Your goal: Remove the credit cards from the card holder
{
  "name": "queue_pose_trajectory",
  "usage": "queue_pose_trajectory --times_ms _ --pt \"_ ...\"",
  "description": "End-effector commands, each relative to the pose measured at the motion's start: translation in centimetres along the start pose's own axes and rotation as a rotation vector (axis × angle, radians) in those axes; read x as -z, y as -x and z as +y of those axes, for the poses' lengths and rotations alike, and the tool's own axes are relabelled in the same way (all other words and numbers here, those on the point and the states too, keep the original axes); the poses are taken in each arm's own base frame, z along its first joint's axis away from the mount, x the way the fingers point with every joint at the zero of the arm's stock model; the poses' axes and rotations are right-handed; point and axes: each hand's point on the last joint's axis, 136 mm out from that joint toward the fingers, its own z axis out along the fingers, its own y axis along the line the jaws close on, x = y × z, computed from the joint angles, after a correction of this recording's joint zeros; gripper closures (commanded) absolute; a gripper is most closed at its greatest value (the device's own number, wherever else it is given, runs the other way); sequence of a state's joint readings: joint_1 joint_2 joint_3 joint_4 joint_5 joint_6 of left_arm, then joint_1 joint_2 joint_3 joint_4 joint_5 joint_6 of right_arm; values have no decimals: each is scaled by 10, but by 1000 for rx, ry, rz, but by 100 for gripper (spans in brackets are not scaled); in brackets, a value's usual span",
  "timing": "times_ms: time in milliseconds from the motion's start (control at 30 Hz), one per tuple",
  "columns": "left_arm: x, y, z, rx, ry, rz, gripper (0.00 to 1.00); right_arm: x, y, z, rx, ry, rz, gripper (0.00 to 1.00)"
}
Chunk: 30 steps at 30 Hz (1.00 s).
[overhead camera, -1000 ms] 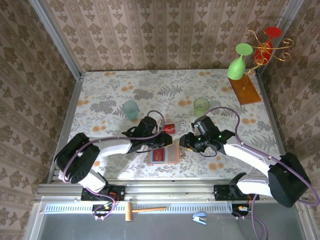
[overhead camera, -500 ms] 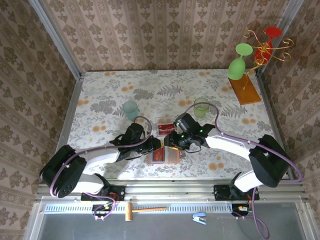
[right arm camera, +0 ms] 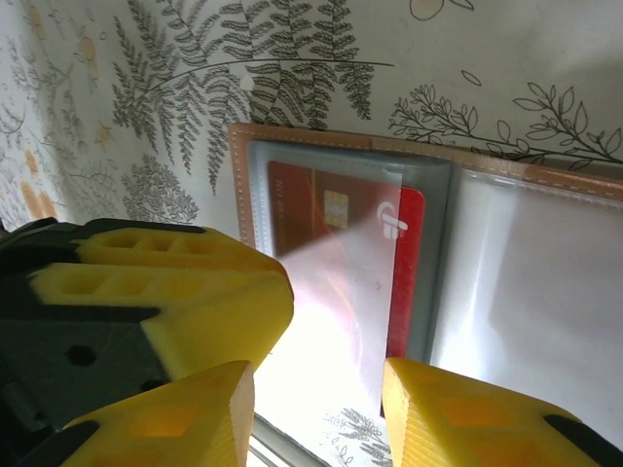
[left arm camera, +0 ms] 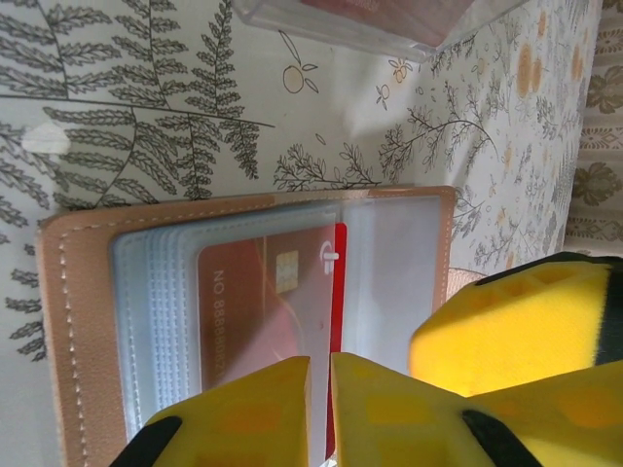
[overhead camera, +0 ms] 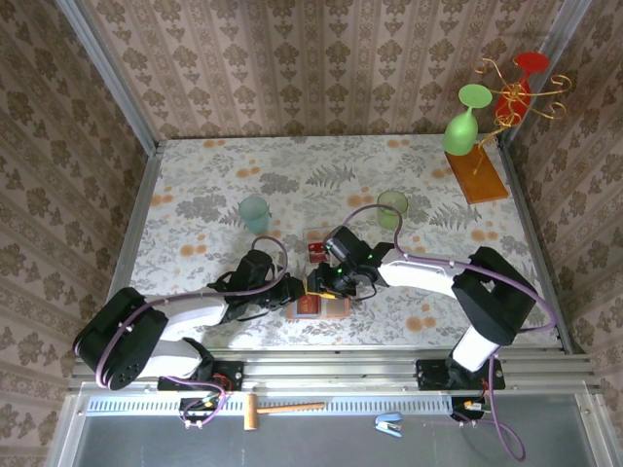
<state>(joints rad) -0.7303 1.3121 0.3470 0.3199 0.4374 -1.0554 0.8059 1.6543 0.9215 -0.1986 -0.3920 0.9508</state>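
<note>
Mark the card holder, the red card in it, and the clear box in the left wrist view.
card holder (left arm camera: 83,321), left wrist view, tan leather border at its left edge.
red card (left arm camera: 253,321), left wrist view, card face behind the clear pocket.
clear box (left arm camera: 321,21), left wrist view, wall at the picture's top.

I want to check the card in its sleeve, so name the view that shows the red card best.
Right wrist view: the red card lies near centre, chip and logo clear, partly under a glaring clear sleeve. The left wrist view shows it too, lower end hidden. The top view gives a small red patch.
</note>
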Motion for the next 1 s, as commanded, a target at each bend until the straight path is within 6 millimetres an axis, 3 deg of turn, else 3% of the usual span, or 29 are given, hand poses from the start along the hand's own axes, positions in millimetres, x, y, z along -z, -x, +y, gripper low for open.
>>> queue_pose_trajectory --times_ms 0,67,433,967 --pt "-2 3 5 5 4 -15 86 -5 -1 8 -8 26 20 62" --pt "-2 2 10 2 25 -16 86 -8 -2 8 -11 35 29 67" --pt "-2 1 15 1 41 -13 88 -18 -5 4 -20 33 47 70" --pt "-2 1 15 6 45 -12 88 -25 -8 -8 -26 -5 61 68"
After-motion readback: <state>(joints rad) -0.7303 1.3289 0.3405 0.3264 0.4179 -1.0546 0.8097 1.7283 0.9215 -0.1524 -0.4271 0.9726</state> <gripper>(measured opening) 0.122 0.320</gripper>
